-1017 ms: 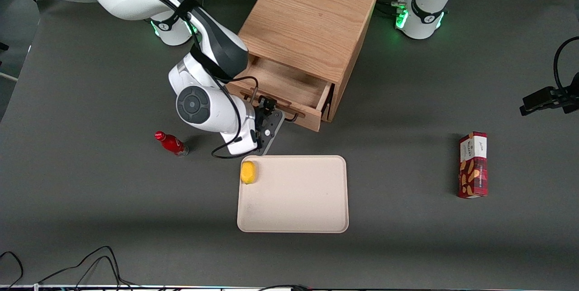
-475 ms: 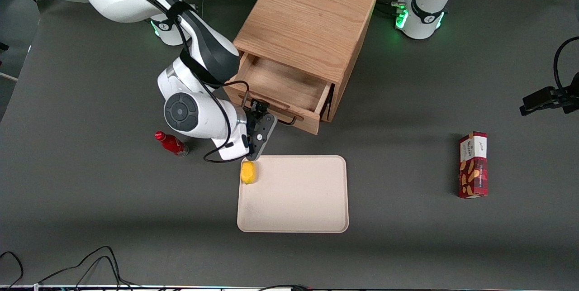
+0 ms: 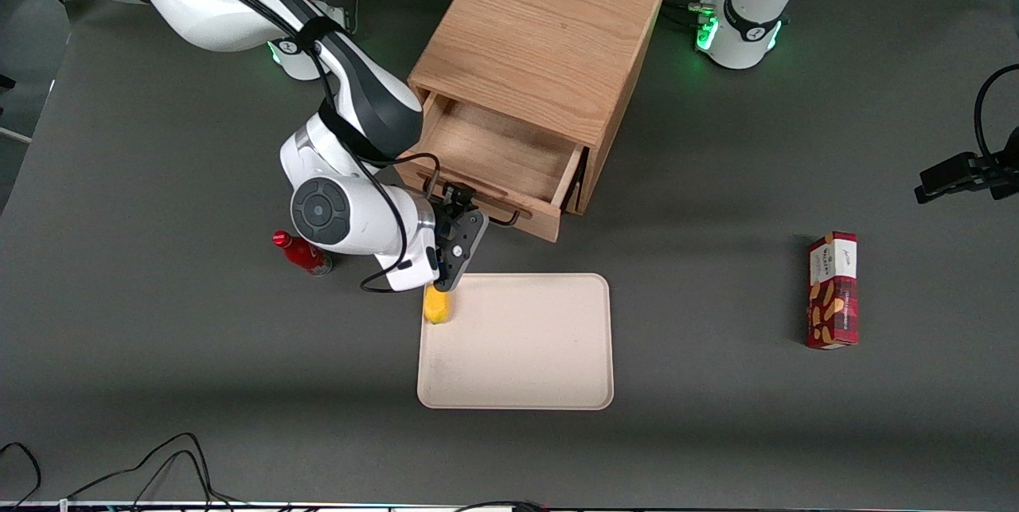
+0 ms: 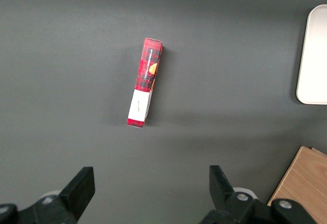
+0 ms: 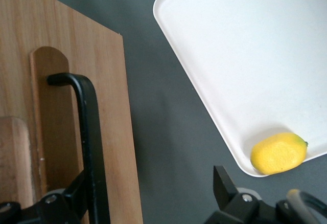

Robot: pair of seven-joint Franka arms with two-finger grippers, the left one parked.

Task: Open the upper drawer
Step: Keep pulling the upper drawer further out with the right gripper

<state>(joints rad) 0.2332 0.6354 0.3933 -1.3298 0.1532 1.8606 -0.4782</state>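
Now tool [image 3: 460, 204] open beside upper drawer [image 3: 497, 170]

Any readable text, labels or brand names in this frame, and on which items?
Red snack box: printing on it, too small to read.
Red bottle: no legible label.
Upper drawer, tray, lemon: no text.
Gripper at the drawer handle: no markings.

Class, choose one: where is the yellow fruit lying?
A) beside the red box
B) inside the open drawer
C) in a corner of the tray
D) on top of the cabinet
C: the fruit lies in a corner of the tray, just below the gripper hanging at the drawer front.
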